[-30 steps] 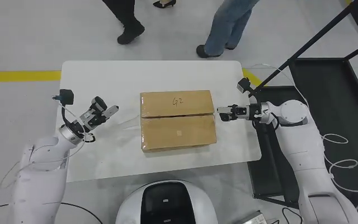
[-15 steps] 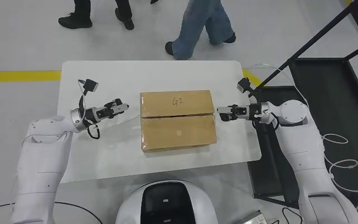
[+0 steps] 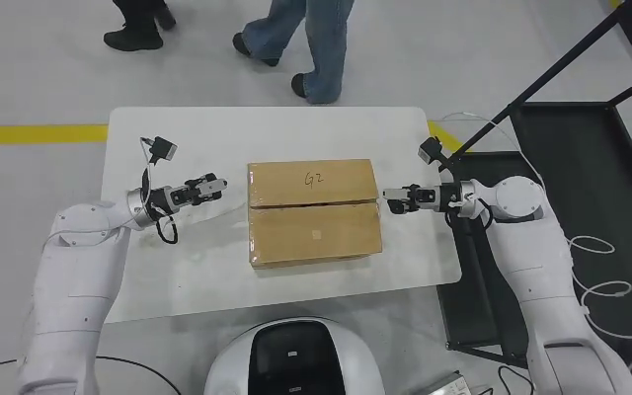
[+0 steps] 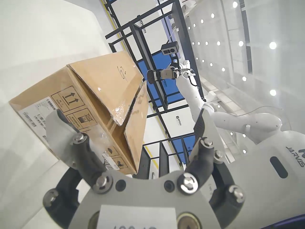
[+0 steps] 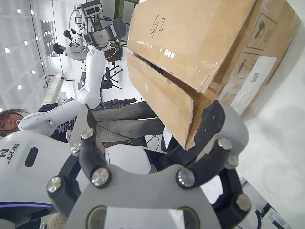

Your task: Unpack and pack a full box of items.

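A brown cardboard box (image 3: 314, 212) lies in the middle of the white table (image 3: 197, 276), its two top flaps down and meeting in a lengthwise seam with torn clear tape. My left gripper (image 3: 212, 185) hovers open just off the box's left end, level with the seam. In the left wrist view the box (image 4: 102, 91) lies ahead of my open left gripper (image 4: 129, 123), apart from it. My right gripper (image 3: 388, 197) is at the box's right end. In the right wrist view my open right gripper (image 5: 149, 120) is just short of the box, with nothing between its fingers.
A black metal rack (image 3: 553, 197) stands close against the table's right side, behind my right arm. People's legs (image 3: 306, 49) pass on the floor beyond the far edge. Bare tabletop lies left of the box and along the front edge.
My left arm has swung from the table's left side toward the box's left end and levelled out. The right arm and the box have stayed put.
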Motion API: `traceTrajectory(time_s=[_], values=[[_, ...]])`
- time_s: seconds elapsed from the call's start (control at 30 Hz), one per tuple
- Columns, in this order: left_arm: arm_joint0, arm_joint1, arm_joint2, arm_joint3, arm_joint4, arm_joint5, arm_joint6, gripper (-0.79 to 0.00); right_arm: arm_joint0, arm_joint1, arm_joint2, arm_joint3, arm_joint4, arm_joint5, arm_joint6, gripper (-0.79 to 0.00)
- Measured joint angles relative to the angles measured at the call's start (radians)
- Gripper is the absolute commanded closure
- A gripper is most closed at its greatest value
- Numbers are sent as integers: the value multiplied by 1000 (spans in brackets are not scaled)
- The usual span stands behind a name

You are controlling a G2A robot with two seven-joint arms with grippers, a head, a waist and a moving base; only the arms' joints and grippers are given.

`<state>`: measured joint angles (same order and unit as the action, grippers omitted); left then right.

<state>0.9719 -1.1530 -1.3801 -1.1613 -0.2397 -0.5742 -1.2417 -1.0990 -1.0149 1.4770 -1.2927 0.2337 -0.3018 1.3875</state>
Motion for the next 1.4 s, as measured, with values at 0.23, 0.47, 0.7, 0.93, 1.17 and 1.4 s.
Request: traceTrajectory(time_s=[0.23, 0.47, 0.7, 0.93, 1.17, 1.4], values=[[0, 0, 0, 0, 0, 0, 0, -785, -8, 1, -12, 9, 25, -11, 0, -785], [0, 0, 0, 0, 0, 0, 0, -785, 38, -3, -73, 98, 34, -72, 28, -785], [0, 0, 0, 0, 0, 0, 0, -785, 80, -9, -123, 169, 52, -111, 21, -785], [0, 0, 0, 0, 0, 0, 0, -785, 85, 0, -174, 148, 85, -92, 39, -785], [0, 0, 0, 0, 0, 0, 0, -785, 60, 27, -185, 92, 179, -60, 71, -785], [0, 0, 0, 0, 0, 0, 0, -785, 21, 67, -149, 4, 294, -15, 116, -785]])
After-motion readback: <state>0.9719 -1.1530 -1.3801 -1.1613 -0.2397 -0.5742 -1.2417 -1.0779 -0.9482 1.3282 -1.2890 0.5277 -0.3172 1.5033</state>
